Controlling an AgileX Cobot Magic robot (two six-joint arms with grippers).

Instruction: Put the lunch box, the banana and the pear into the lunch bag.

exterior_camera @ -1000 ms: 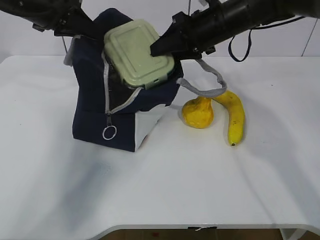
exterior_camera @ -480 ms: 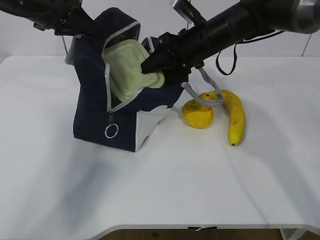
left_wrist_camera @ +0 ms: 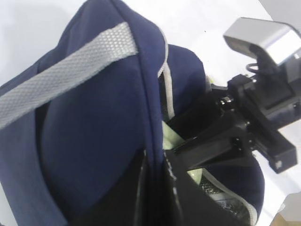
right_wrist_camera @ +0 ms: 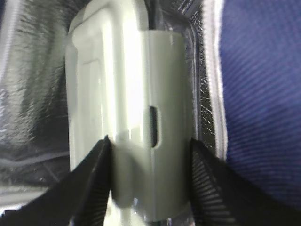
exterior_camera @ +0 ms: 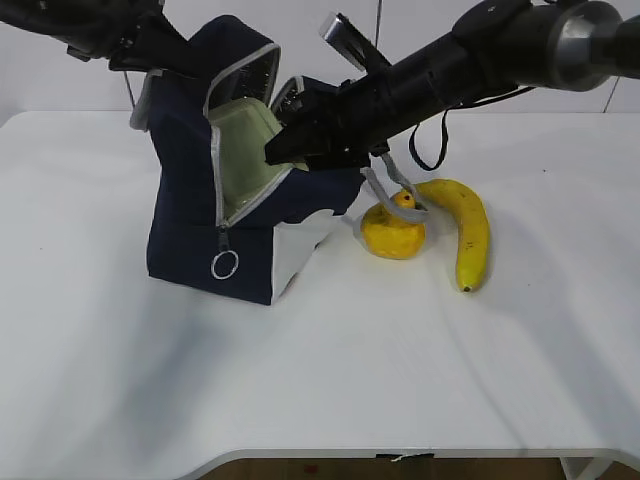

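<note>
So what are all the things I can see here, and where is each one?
lunch bag: one, navy blue with white lower panels, standing open at the left of the table
lunch box: one, sage-green lid, partly inside the bag's opening
pear: one, yellow-orange, on the table right of the bag
banana: one, yellow, lying right of the pear
table: one, white
left hand: one, black, pinching the bag's top edge
right hand: one, black, gripping the lunch box

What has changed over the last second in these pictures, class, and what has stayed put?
The right gripper, still clamping the lunch box, tipped it on edge and pushed it down into the lunch bag. The left gripper keeps holding the bag open. Pear and banana unmoved.
</note>
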